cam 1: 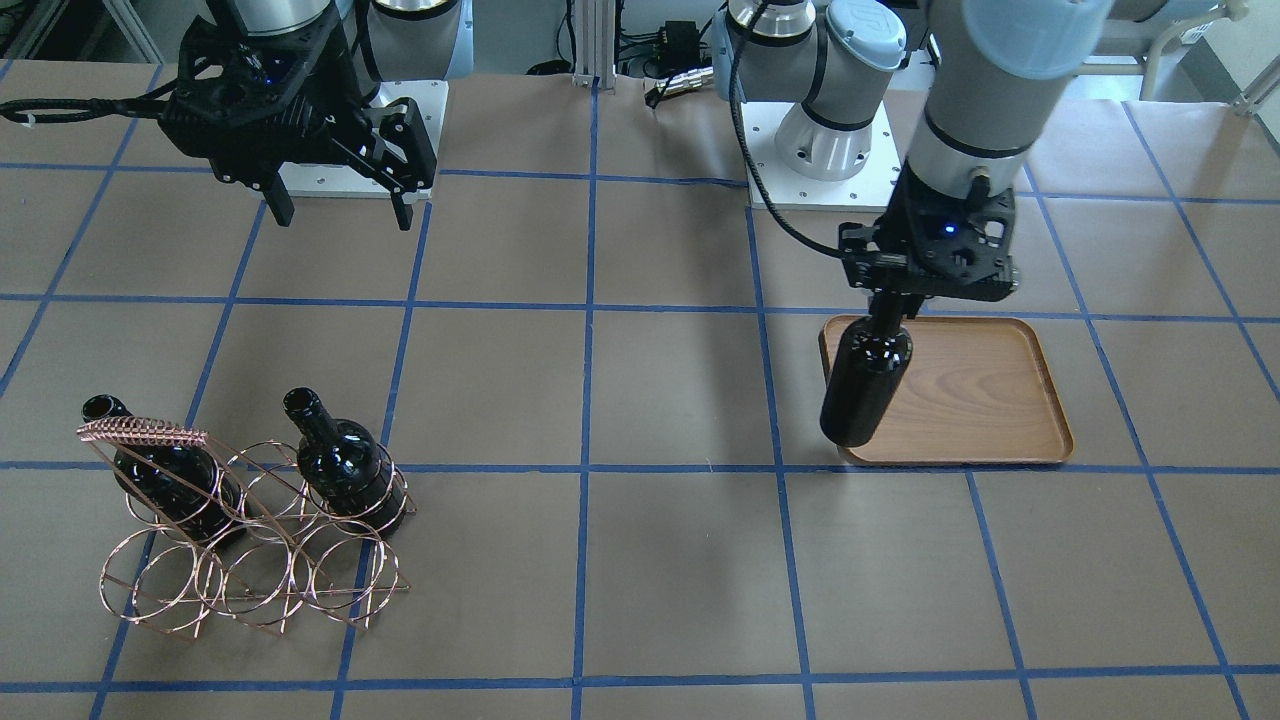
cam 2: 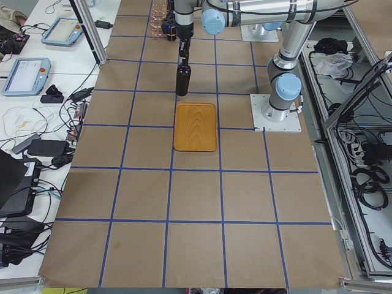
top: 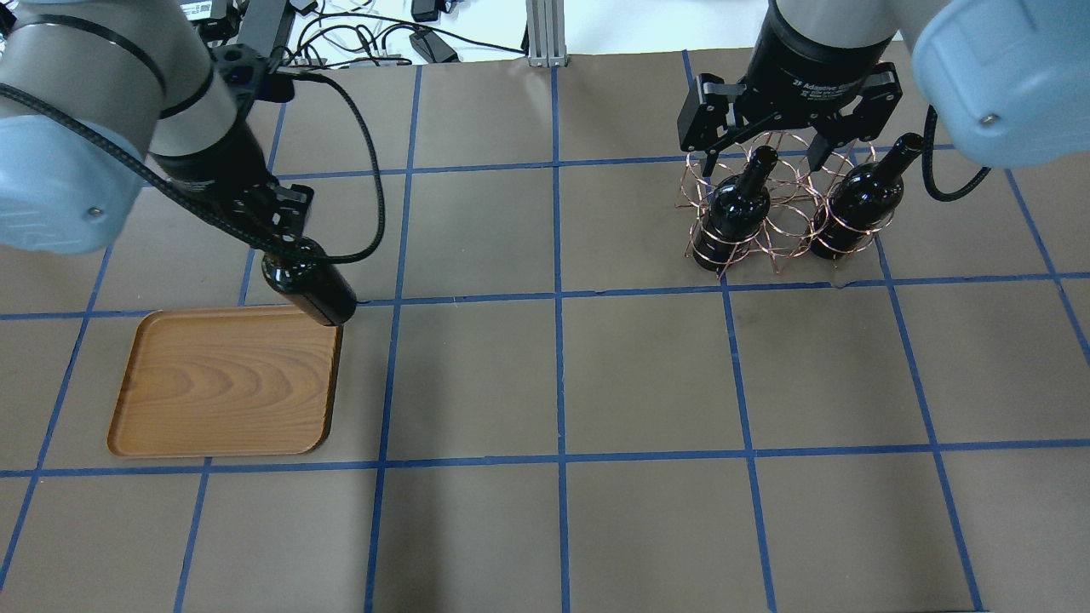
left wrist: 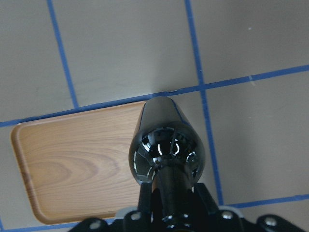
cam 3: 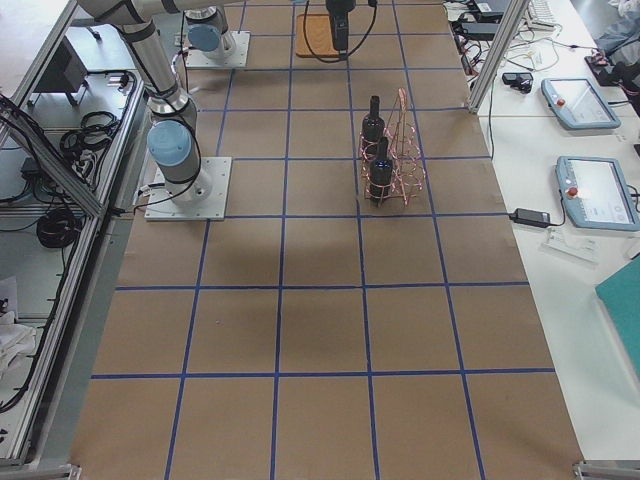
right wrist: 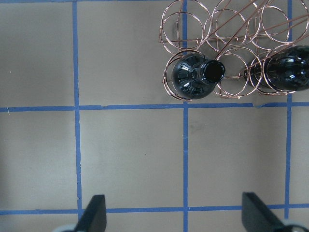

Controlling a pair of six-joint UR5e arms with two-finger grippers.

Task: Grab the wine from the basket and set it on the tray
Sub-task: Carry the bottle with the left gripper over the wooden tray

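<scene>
Above a corner of the wooden tray (cam 1: 1000, 400) toward the table's left end, the left gripper (cam 1: 886, 310) grips a black wine bottle (cam 1: 866, 385) by its neck, while the right gripper (cam 1: 343, 218) gapes wide near the copper wire basket (cam 1: 250, 585).

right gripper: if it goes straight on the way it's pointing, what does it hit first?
Bare table, most likely. The right gripper is open and points straight down. Its wrist view shows only taped paper in line with it, and the basket lies off to one side. Its height above the table is unclear.
</scene>
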